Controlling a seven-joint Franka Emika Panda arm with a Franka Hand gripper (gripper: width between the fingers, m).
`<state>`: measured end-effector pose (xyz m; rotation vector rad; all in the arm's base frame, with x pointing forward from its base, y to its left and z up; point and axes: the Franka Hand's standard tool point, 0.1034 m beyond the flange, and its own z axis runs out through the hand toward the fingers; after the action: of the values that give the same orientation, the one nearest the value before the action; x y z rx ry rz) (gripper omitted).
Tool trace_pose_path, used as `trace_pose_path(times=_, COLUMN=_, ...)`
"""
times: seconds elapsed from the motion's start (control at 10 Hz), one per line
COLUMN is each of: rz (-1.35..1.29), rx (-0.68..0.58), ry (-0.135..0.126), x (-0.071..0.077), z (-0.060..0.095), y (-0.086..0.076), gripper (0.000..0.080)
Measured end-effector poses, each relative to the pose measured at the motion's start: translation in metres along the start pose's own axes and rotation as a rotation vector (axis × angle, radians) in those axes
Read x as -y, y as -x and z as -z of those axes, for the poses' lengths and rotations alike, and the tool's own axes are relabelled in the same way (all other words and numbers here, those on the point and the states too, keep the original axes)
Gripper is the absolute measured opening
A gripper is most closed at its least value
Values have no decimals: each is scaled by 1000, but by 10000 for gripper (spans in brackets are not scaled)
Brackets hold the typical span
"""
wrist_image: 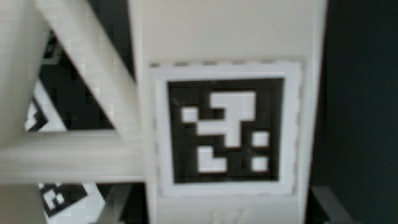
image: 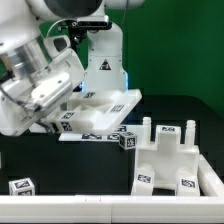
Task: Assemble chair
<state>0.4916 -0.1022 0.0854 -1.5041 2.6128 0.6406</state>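
Observation:
In the wrist view a white cross-braced panel of the chair fills the picture. Its upright post carries a black-and-white tag. The post runs down between my gripper, whose jaws stand close against its two sides, shut on it. In the exterior view my gripper is tilted low at the exterior view's left. The panel shows plainly there, reaching from the hand toward the middle, with several tags. A chunky white chair body with upright pegs and tags stands at the exterior view's right.
The marker board lies flat right beside my gripper. A small tagged piece lies by its edge, another near the front at the exterior view's left. The arm's white base stands behind.

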Motion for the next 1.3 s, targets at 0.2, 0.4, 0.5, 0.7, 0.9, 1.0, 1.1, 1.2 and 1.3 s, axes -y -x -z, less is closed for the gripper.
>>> trace_pose_path(times=0.2, rz=154, rx=-5, ry=24, x=-16, z=17, y=31, gripper=284)
trace_pose_path(times=0.4, rz=248, rx=-8, ry=25, x=-18, z=12, y=28, gripper=284)
trace_pose_path(times=0.5, rz=333, rx=-8, ry=26, x=-18, z=11, y=28, gripper=284)
trace_pose_path(times=0.7, rz=500, rx=-72, ry=76, x=-16, z=16, y=31, gripper=284)
trace_pose_path(times=0.9, rz=787, rx=-166, ry=108, x=-9, z=36, y=86, gripper=284)
trace_pose_path(times=1.0, rz=844, rx=-160, ry=140, x=-14, z=40, y=107, gripper=284)
trace_pose_path(times=1.1, rz=884, rx=-155, ry=155, x=-16, z=41, y=117, gripper=284)
trace_pose_path(times=1.2, rz=986, rx=-150, ry=158, x=-14, z=40, y=113, gripper=284)
trace_pose_path(times=1.3, rz=1044, rx=-146, ry=164, x=-14, z=39, y=112, gripper=284)
